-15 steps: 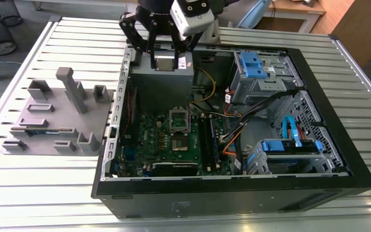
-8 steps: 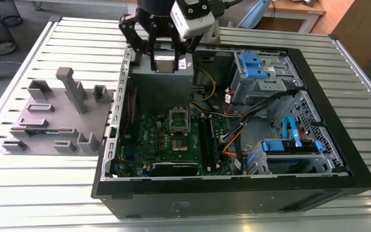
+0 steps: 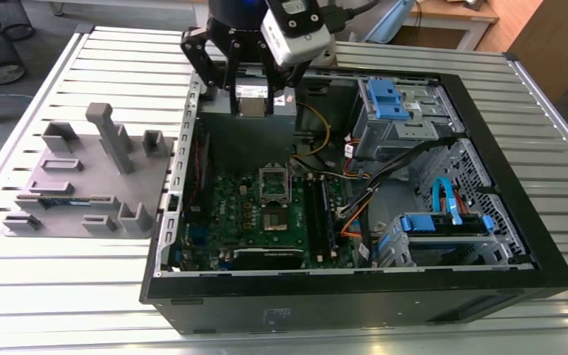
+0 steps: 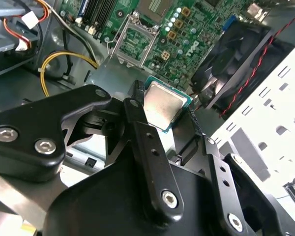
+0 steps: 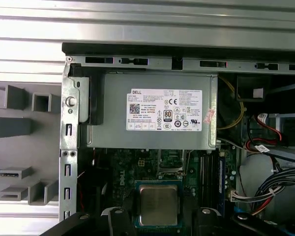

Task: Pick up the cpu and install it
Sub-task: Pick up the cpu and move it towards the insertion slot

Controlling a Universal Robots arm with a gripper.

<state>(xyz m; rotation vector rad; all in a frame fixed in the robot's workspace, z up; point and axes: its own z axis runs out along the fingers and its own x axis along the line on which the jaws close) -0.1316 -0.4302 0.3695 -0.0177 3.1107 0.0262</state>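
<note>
The tool (image 4: 165, 112) is closed on the one cpu (image 4: 161, 103). Its two black fingers (image 4: 146, 147) press on opposite edges of the chip, whose silvery lid and thin green rim show in both wrist views. The chip hangs in the air over the one open computer case (image 3: 521, 244). The case lies on its side on the slatted metal tabletop (image 3: 116, 52), filling the middle and the side at the exterior view's right.

In the exterior view the tool is above the part of the case nearest the tabletop's far edge, over the one grey power supply (image 5: 113, 110). The supply bears one white label (image 5: 165, 109) with black print and a row of marks.

Next to the supply lies one green motherboard (image 3: 254, 222) with one cpu socket (image 4: 132, 42), its frame open, well apart from the chip. One black fan (image 4: 231, 54) stands at the case wall.

Two blue drive bays sit in the case: one (image 3: 393, 100) by its far corner, one (image 3: 442, 222) by its near side.

Toward the tabletop edge at the exterior view's left sits one grey holder (image 3: 86, 185) with posts and slots. One long green memory stick (image 3: 67, 200) lies in one of its slots
</note>
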